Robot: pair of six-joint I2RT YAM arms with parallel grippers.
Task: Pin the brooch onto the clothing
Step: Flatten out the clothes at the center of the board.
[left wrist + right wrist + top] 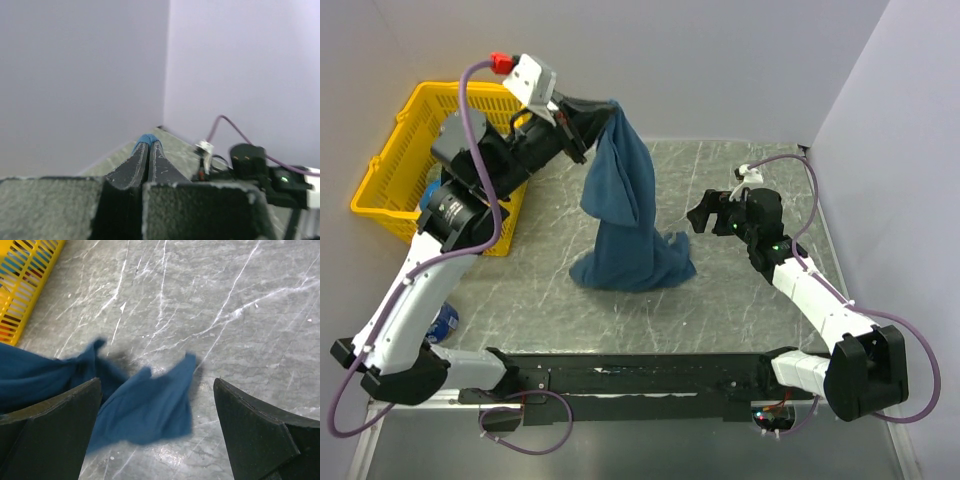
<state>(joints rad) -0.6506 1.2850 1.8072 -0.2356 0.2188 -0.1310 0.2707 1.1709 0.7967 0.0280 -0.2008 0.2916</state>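
The clothing (620, 200) is a dark teal-blue shirt hanging in a long drape, its lower part bunched on the table. My left gripper (603, 108) is raised at the back and shut on the shirt's top edge; a blue tip of the clothing (146, 138) shows between its closed fingertips. My right gripper (703, 213) hovers open just right of the heap, with a corner of the clothing (145, 407) lying on the table below its spread fingers (55, 425). The brooch is out of view.
A yellow plastic basket (395, 165) stands at the back left by the left arm. A small blue object (444, 322) lies near the left arm's base. Walls close the back and right sides of the grey marbled table (720, 300).
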